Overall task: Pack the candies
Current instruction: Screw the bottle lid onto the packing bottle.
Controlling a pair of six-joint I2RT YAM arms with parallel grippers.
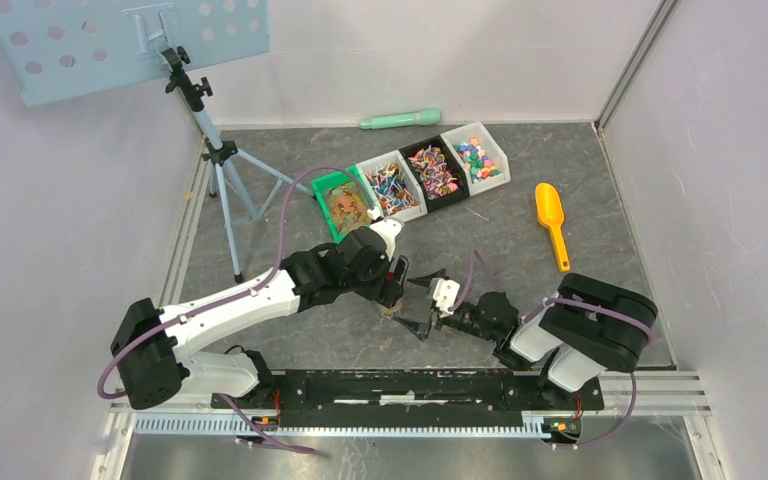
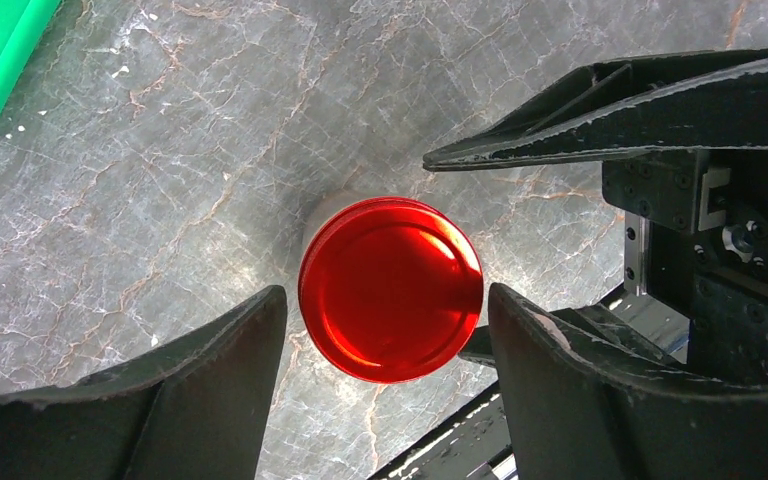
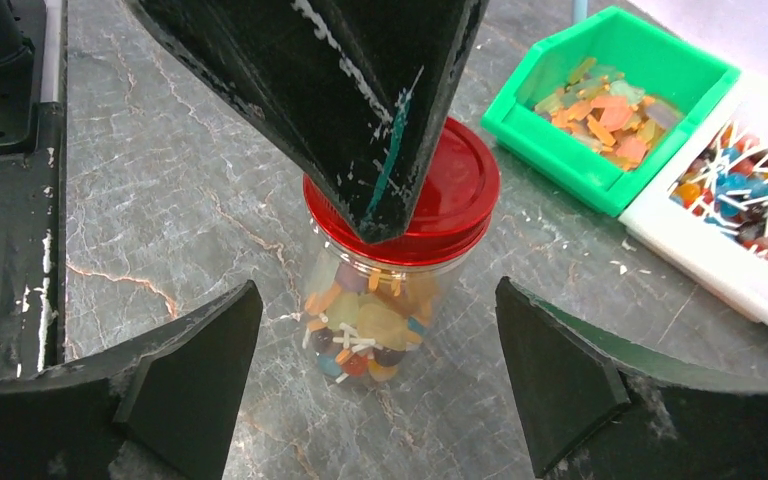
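A clear jar [image 3: 360,300] closed with a red lid [image 3: 450,195] stands on the grey table, holding mixed candies [image 3: 370,335]. More candies fill the bins [image 1: 433,170] at the back. My left gripper [image 2: 388,385] is open, straight above the lid [image 2: 390,290], one finger on each side and apart from it. My right gripper [image 3: 375,390] is open, level with the jar's upper part, and the jar stands just beyond its fingertips. In the top view the left gripper [image 1: 392,288] hides the jar and the right gripper [image 1: 416,302] sits beside it.
A green bin [image 1: 320,195] and three more bins stand in a row at the back. A yellow scoop [image 1: 552,222] lies at the right. A mint-green stick [image 1: 400,119] lies by the back wall. A tripod [image 1: 215,150] stands at the left.
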